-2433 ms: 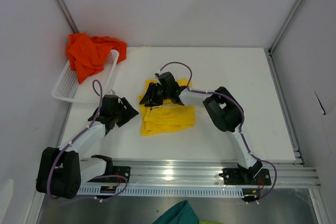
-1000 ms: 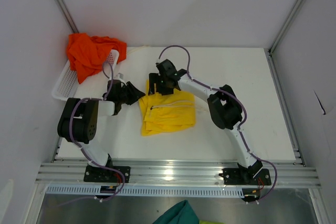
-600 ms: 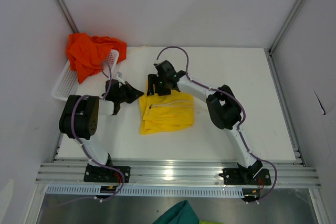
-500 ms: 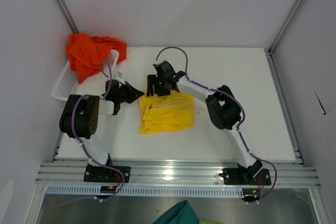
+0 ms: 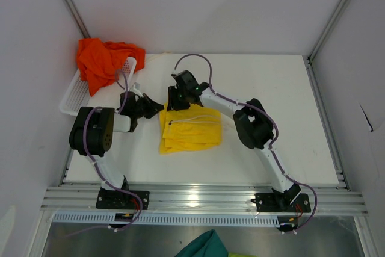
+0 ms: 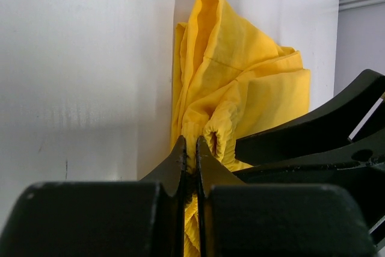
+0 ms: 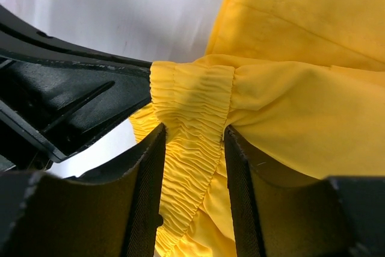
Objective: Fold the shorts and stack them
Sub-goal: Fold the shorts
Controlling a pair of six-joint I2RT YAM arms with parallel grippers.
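Note:
The yellow shorts [image 5: 191, 132] lie folded on the white table, white drawstring on top. My left gripper [image 5: 157, 108] comes in from the left at their far left corner. In the left wrist view it [image 6: 189, 148] is shut on a thin edge of the yellow shorts [image 6: 234, 82]. My right gripper [image 5: 174, 102] is at the same far corner, just right of the left one. In the right wrist view it [image 7: 192, 142] stands part open, with the gathered waistband [image 7: 189, 106] between its fingers [image 7: 150, 167]. The orange-red shorts [image 5: 102, 61] are heaped in the basket.
A white mesh basket [image 5: 77, 97] sits at the far left of the table against the wall. A teal-green cloth [image 5: 201, 246] lies below the rail at the near edge. The two grippers are almost touching each other.
The left gripper has shut on the edge of the yellow shorts. The right gripper's jaws are still part open and it has shifted slightly up and left.

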